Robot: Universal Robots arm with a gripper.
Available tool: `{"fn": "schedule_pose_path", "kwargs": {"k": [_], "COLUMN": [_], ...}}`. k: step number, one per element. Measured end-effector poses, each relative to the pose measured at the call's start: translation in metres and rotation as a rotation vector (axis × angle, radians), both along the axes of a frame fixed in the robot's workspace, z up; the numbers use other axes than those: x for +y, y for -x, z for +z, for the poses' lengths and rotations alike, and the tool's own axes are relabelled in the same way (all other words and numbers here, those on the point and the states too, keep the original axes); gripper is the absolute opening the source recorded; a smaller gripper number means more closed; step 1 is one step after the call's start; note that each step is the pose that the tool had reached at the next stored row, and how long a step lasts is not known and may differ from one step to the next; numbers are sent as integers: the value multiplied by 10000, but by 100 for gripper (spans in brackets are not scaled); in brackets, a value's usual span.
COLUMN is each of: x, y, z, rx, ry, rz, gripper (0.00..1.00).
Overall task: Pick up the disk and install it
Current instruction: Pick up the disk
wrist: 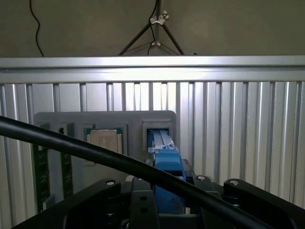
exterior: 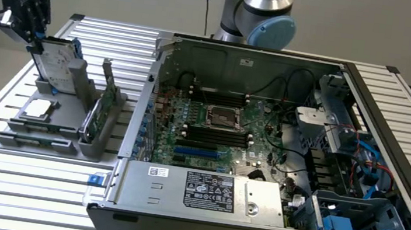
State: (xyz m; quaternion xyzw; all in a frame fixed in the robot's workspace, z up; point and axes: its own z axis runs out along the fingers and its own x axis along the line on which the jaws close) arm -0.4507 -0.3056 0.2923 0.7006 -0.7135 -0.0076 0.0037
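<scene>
One black two-fingered tool [exterior: 36, 41], opening at the upper edge of the flat rectangular silver-grey metal disk [exterior: 59, 64] with white label and bright blue plastic carrier. Disk upright, directly below the tool, lower end apparently seated in a slot of the grey plastic holder block [exterior: 63, 127] on the ribbed aluminium desk [exterior: 23, 198].

Several risks, by judgement. Any grip on a narrow edge only: possible slip or swing of the disk once free of the slot. Any tilt during a lift: likely jam against the slot walls, perhaps dragging the holder block along. Thick black cable [wrist: 71, 145] slung across the wrist view just by the tool: possible snag on the carrier or the block.

Near the tool, lower down on the same block: small square silver processor chip [exterior: 37, 109] lying flat, and thin green circuit card [exterior: 94, 116] standing on edge, close enough for a knock from a swinging disk.

Well apart from the tool: open grey metal computer case [exterior: 243, 64], green motherboard [exterior: 219, 128] inside, boxy silver power supply [exterior: 204, 194] along one side, blue plastic drive bay [exterior: 349, 224] at the corner farthest from the tool. Between tool and bay: the case's raised side wall and loose black and blue wires [exterior: 376, 165], both in the way of a low path.
</scene>
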Motion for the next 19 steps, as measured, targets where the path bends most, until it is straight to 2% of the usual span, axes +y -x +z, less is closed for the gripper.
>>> {"fn": "schedule_pose_path", "kwargs": {"k": [19], "x": [5], "y": [0], "z": [0], "rx": [0], "ry": [1], "rz": [92], "gripper": [33]}}
